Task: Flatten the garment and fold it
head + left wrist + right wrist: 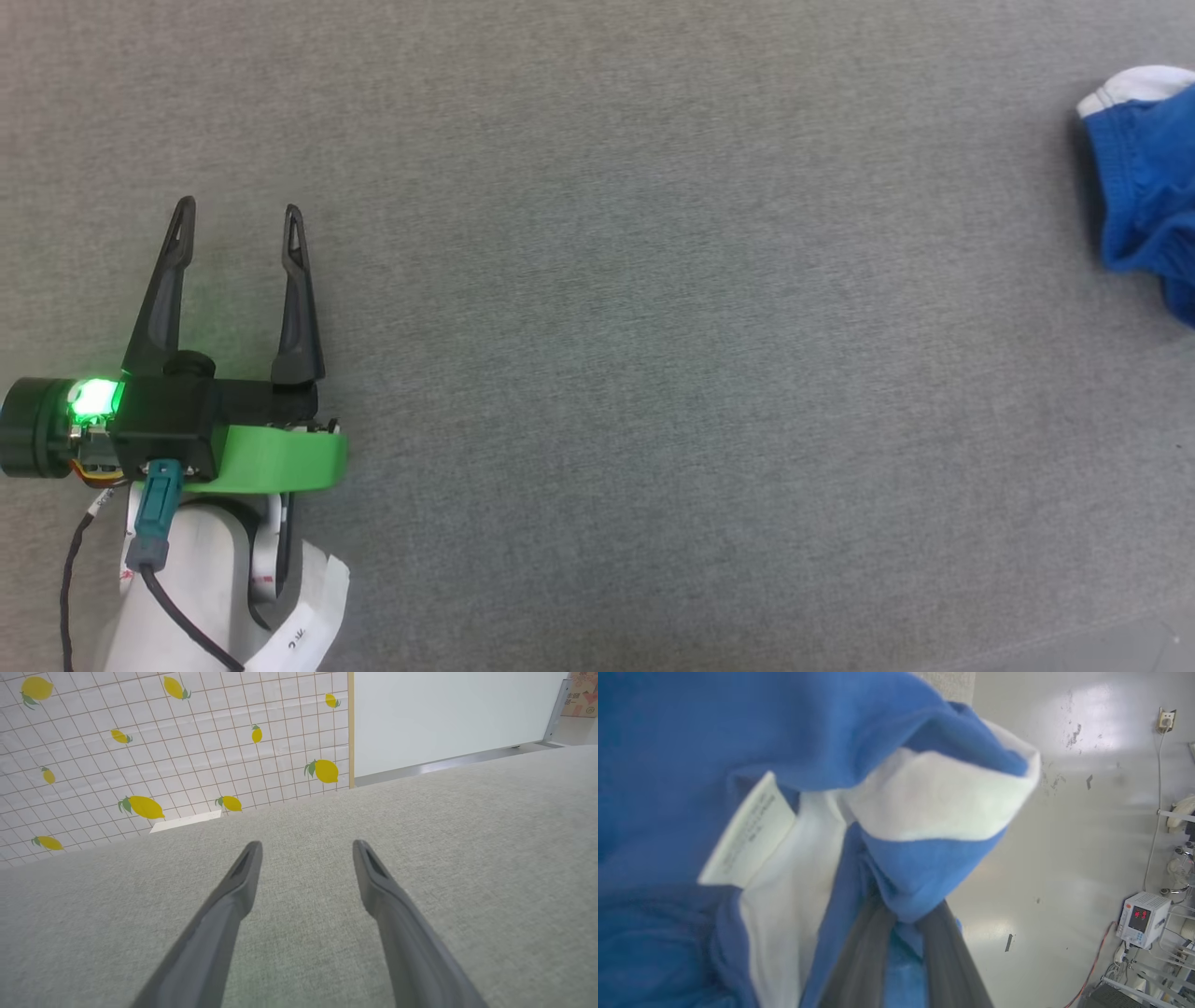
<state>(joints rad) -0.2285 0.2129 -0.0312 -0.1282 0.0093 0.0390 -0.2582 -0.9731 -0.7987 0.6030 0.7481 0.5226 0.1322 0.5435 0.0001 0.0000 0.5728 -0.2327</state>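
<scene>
The royal-blue garment [1144, 177] lies bunched at the right edge of the head view, a white trim band at its top. In the right wrist view the garment [714, 756] hangs crumpled close to the camera, showing a white band, and a white care label [747, 833] with small lettering. My right gripper [903, 919] is shut on a fold of the blue cloth, which covers its fingertips. My left gripper [240, 217] stands open at the lower left over the grey cloth surface [597, 327], holding nothing, far from the garment. Its fingers [243, 877] are spread wide.
A lemon-patterned tiled sheet [163, 751] and a white panel [444, 714] stand beyond the far edge of the grey surface. Past the surface's edge in the right wrist view lie a glossy floor [1064, 812], a small device with a red display [1141, 917] and cables.
</scene>
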